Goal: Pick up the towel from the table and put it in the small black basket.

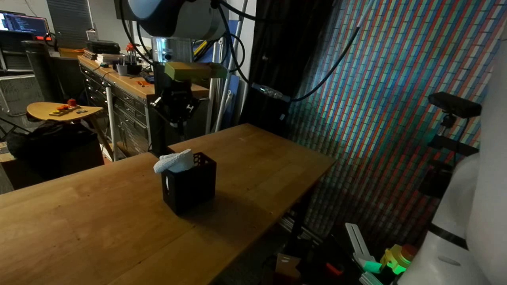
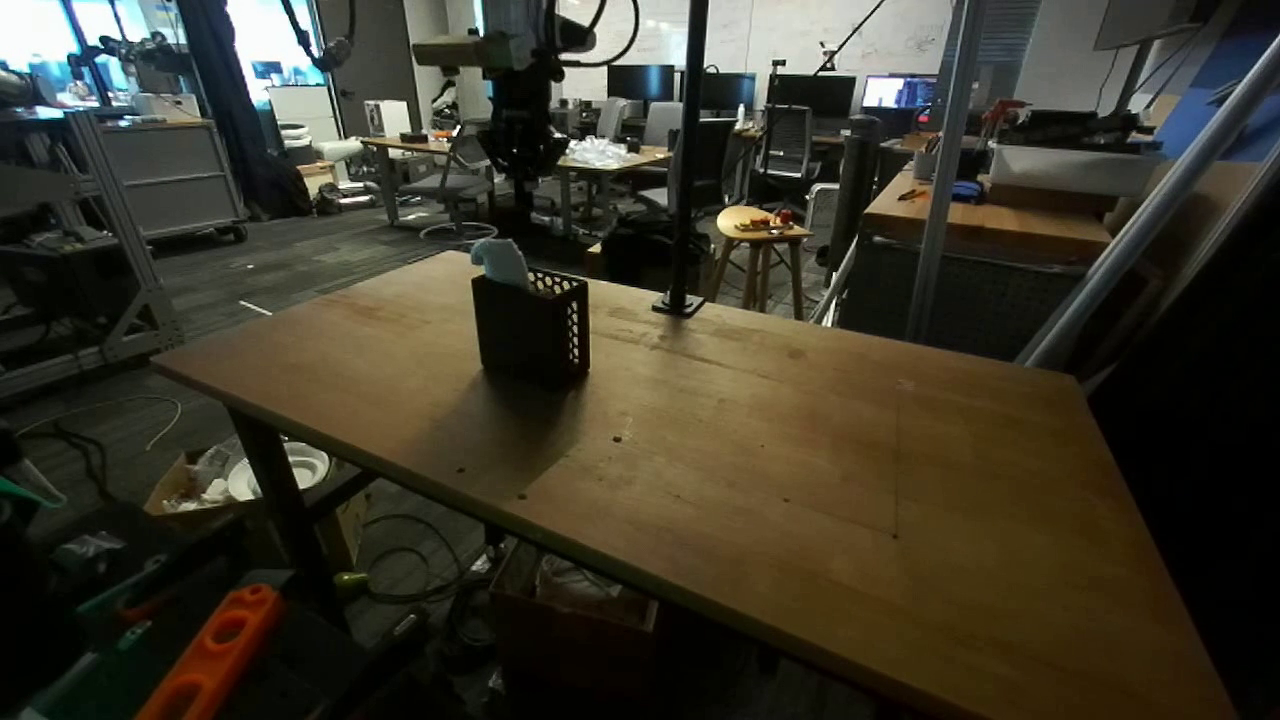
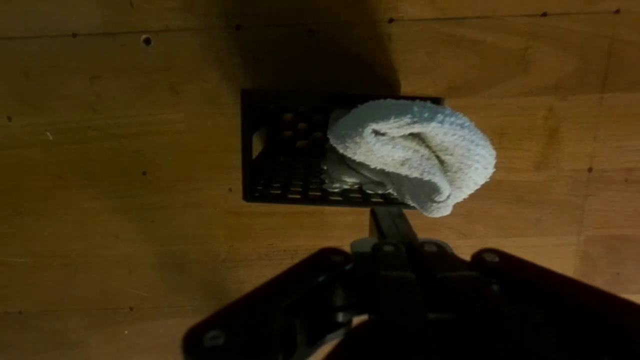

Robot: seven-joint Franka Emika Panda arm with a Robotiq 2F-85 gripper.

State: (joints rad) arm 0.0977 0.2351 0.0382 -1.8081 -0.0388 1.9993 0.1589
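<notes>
Pale grey-white towel [image 3: 425, 150], soft and crumpled. Sits partly inside the small black basket [image 1: 190, 194], rises above the rim in a folded lump and leans outward past one end. From above, in the wrist view: towel at the right-hand end of the basket, perforated black mesh visible at the left-hand end. Basket upright on the brown wooden table [image 2: 800, 470], with a dark shadow [image 2: 500, 430] spread beside it. Overhead, apart from the towel: black gripper [image 3: 392, 220], pointing down, pressed together at the tips. Just above that gripper, on the robot arm [image 1: 200, 23]: a yellow-green block [image 1: 184, 71]. At the table's edge, in an exterior view: a tall black post [image 2: 690, 150] on a flat base. Beyond the table, in an exterior view: a workbench [image 1: 126, 103] with many small drawers. At the right side of an exterior view: a wall [image 1: 376, 99] in red, green and blue stripes. In both exterior views: a small wooden stool [image 1: 39, 110] with red and yellow pieces [image 1: 60, 112] on top.
</notes>
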